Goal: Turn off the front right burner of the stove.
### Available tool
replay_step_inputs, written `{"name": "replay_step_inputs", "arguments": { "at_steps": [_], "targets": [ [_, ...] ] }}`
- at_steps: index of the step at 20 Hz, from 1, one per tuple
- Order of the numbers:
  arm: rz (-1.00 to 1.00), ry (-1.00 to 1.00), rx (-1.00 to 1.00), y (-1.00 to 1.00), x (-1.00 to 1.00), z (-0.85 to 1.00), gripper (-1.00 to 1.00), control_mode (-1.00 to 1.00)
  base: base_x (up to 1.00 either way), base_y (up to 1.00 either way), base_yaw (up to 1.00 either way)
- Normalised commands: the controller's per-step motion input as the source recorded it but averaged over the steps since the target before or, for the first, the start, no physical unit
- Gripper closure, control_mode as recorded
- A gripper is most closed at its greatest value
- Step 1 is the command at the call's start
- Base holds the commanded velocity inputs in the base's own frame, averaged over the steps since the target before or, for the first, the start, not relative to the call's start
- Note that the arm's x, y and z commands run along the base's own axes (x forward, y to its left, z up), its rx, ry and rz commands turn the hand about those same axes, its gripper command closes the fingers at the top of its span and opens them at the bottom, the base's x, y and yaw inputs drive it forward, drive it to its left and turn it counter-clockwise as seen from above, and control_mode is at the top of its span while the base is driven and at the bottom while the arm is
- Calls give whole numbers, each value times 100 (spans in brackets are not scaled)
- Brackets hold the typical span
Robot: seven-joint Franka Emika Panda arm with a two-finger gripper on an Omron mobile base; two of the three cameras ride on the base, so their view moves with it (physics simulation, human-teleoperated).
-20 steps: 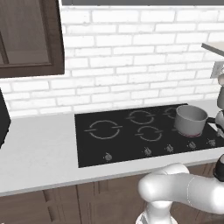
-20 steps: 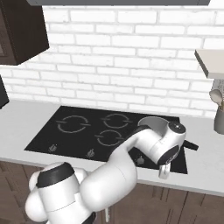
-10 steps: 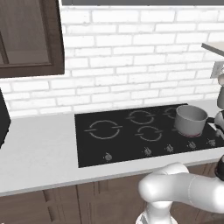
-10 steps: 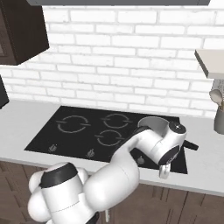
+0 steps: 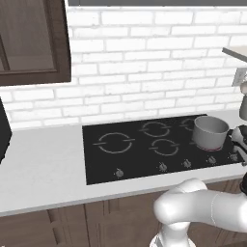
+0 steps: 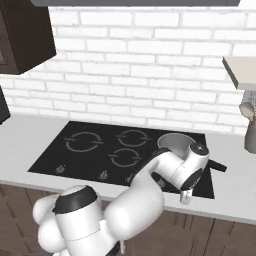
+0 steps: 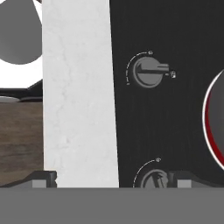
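Observation:
The stove [image 5: 140,157] is a flat black glass cooktop with a row of small grey knobs along its front. The front right burner [image 5: 212,149] shows a reddish glowing rim under the grey saucepan [image 5: 211,131]. In the hand view that rim [image 7: 209,127] curves along the right edge. My gripper [image 6: 186,198] hangs over the stove's front right edge, open. In the hand view my gripper [image 7: 116,179] straddles the counter strip and the glass. One knob [image 7: 155,179] sits low between the fingers, near the right fingertip [image 7: 188,178]. A second knob [image 7: 148,72] lies farther ahead.
A white counter [image 5: 43,169] surrounds the stove, with a brick wall behind. The saucepan's dark handle [image 6: 218,165] points right. A utensil holder [image 6: 250,136] stands at the far right under a shelf [image 6: 240,72]. Dark cabinets [image 5: 34,43] hang at upper left.

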Motion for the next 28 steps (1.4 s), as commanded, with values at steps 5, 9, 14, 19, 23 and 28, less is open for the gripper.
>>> {"name": "replay_step_inputs", "arguments": {
  "at_steps": [5,9,14,19,23,28],
  "targets": [
    [1,0,0,0,17,-16,-100,-100,0,0,0],
    [0,3,0,-3,32,-1,-100,-100,0,0,0],
    [0,3,0,-19,24,-1,-100,-100,0,0,0],
    [3,0,0,-42,5,-10,-100,-100,0,0,0],
    [3,0,0,-32,1,-10,-100,-100,0,0,0],
    [0,1,0,-1,21,-11,-100,-100,0,0,0]
  ]
}}
